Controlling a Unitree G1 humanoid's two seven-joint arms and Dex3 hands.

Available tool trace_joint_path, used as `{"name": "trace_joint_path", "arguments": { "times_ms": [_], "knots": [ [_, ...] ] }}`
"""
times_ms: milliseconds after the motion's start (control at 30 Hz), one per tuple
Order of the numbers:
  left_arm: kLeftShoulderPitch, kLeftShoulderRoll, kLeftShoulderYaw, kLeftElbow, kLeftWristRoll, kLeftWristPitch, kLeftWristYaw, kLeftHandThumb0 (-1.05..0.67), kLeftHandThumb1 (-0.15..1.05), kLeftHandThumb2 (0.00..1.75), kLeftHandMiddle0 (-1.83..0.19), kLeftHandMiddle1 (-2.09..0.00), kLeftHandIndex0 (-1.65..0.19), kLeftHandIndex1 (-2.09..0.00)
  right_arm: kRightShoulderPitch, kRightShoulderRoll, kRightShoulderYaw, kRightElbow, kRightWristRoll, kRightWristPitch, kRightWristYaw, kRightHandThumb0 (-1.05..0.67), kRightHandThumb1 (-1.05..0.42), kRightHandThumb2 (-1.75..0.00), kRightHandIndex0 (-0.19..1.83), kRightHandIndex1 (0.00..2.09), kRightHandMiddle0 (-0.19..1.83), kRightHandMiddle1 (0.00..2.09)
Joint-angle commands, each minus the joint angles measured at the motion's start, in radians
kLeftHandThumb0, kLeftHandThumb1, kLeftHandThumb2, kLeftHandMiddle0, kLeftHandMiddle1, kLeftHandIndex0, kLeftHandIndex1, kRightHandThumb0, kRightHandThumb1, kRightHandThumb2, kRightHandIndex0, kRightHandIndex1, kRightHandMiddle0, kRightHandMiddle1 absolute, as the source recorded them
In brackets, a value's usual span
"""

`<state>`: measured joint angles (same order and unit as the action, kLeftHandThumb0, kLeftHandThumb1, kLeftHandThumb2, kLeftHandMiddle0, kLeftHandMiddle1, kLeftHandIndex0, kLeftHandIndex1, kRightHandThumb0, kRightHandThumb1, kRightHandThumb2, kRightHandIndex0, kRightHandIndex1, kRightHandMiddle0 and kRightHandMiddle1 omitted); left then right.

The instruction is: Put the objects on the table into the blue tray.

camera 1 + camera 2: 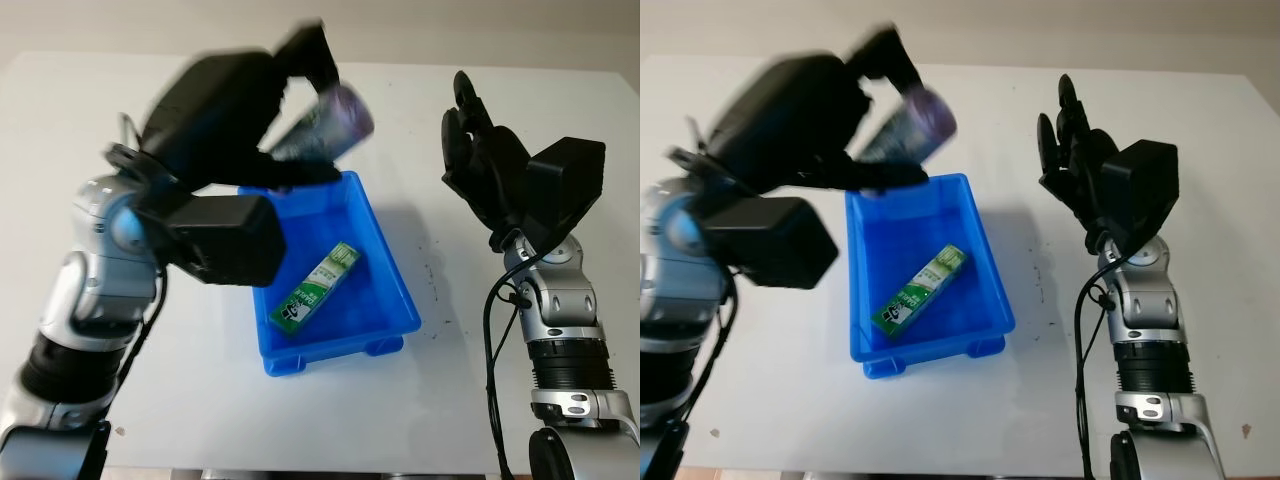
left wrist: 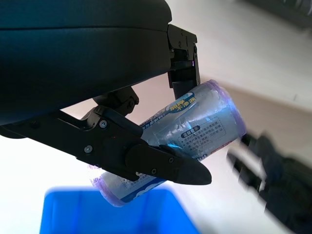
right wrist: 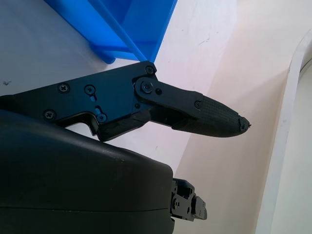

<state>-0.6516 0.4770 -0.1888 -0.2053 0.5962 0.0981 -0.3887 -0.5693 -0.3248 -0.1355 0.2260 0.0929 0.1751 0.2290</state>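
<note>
Motion-blurred in the upper left of the frame: left hand [image 1: 250, 120] and its purple-ended roll [image 1: 325, 125]. Roll label unreadable. Blue tray [image 3: 141, 29] near the frame's centre.

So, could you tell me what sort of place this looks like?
Probably a lab test bench: a plain white table holding just a blue tray, the left hand gripping a roll of bags, the right hand open beside it.

Left hand [image 1: 855, 120], upper left of frame, is closed around a purple-tinted roll [image 1: 908, 127], held tilted above the far edge of the blue tray [image 1: 985, 250] at centre frame. A green-and-white packet [image 1: 922, 289] lies diagonally on the tray floor. Right hand [image 1: 1072, 150], upper right of centre, is open above the white table [image 1: 1200, 200], well apart from the tray.
</note>
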Motion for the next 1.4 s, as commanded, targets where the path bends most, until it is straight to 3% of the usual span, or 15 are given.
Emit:
{"name": "trace_joint_path", "arguments": {
  "times_ms": [0, 33, 100, 233, 300, 367, 567, 633, 733, 933, 1167, 1367],
  "knots": [
    [0.02, -0.011, -0.026, 0.04, 0.012, -0.014, 0.016, -0.38, 1.05, 0.32, -0.8, -2.09, -0.32, -1.94, 0.011, -0.012, -0.008, -0.028, 0.0, 0.008, -0.003, -0.73, -1.05, -0.7, -0.19, 0.0, -0.19, 0.0],
    [0.023, -0.012, -0.038, 0.063, 0.02, -0.012, 0.016, -0.39, 1.05, 0.35, -0.68, -2.08, -0.21, -1.83, 0.013, -0.012, -0.008, -0.031, 0.001, 0.011, -0.002, -0.72, -1.05, -0.7, -0.19, 0.0, -0.19, 0.0],
    [0.023, -0.011, -0.053, 0.086, 0.036, 0.002, 0.008, -0.41, 1.05, 0.38, -0.41, -1.8, -0.01, -1.38, 0.015, -0.012, -0.008, -0.033, 0.001, 0.013, -0.002, -0.72, -1.05, -0.7, -0.19, 0.0, -0.19, 0.0],
    [0.013, 0.018, -0.088, 0.129, 0.083, 0.006, -0.03, -0.54, 1.05, 0.41, -0.18, -0.65, 0.1, -0.44, 0.019, -0.011, -0.008, -0.039, 0.003, 0.017, -0.002, -0.72, -1.05, -0.7, -0.19, 0.0, -0.19, 0.0],
    [0.01, 0.03, -0.096, 0.132, 0.103, 0.014, -0.052, -0.58, 1.05, 0.42, -0.14, -0.3, 0.08, -0.21, 0.02, -0.01, -0.009, -0.044, 0.005, 0.026, -0.002, -0.72, -1.05, -0.69, -0.19, 0.0, -0.19, 0.0],
    [0.01, 0.031, -0.093, 0.127, 0.104, 0.026, -0.072, -0.6, 1.05, 0.43, -0.1, -0.15, 0.07, -0.14, 0.021, -0.011, -0.008, -0.046, 0.004, 0.03, -0.001, -0.72, -1.05, -0.69, -0.19, 0.0, -0.19, 0.0],
    [0.021, 0.009, -0.042, 0.094, 0.007, 0.058, -0.097, -0.57, 1.05, 0.36, -0.03, -0.05, 0.06, -0.09, 0.022, -0.008, -0.009, -0.044, 0.003, 0.026, -0.005, -0.72, -1.05, -0.69, -0.19, 0.0, -0.19, 0.0],
    [0.038, -0.033, 0.024, 0.072, -0.092, 0.061, -0.059, -0.43, 1.05, 0.28, -0.05, -0.06, 0.01, -0.11, 0.022, -0.007, -0.007, -0.045, 0.0, 0.027, -0.009, -0.72, -1.05, -0.69, -0.19, 0.0, -0.19, 0.0],
    [0.064, -0.084, 0.108, 0.055, -0.214, 0.044, 0.011, -0.31, 1.05, 0.33, -0.11, -0.08, -0.05, -0.14, 0.023, -0.005, -0.004, -0.046, -0.003, 0.026, -0.014, -0.72, -1.05, -0.69, -0.19, 0.0, -0.19, 0.0],
    [0.088, -0.144, 0.269, 0.138, -0.39, -0.099, 0.195, -0.58, 1.05, 0.44, -0.11, -0.06, -0.07, -0.12, 0.018, 0.0, 0.0, -0.042, -0.01, 0.009, -0.02, -0.72, -1.05, -0.71, -0.19, 0.0, -0.19, 0.0],
    [0.104, -0.205, 0.395, 0.207, -0.575, -0.205, 0.311, -0.64, 1.05, 0.51, -0.13, -0.06, -0.1, -0.12, 0.009, 0.004, -0.003, -0.026, -0.002, -0.004, -0.019, -0.73, -1.05, -0.7, -0.19, 0.0, -0.19, 0.0],
    [0.112, -0.2, 0.456, 0.229, -0.678, -0.152, 0.328, -0.68, 1.05, 0.61, -0.03, -0.03, -0.01, -0.07, 0.004, 0.005, 0.0, -0.021, 0.001, -0.01, -0.013, -0.73, -1.05, -0.7, -0.19, 0.0, -0.19, 0.0]
  ]
}}
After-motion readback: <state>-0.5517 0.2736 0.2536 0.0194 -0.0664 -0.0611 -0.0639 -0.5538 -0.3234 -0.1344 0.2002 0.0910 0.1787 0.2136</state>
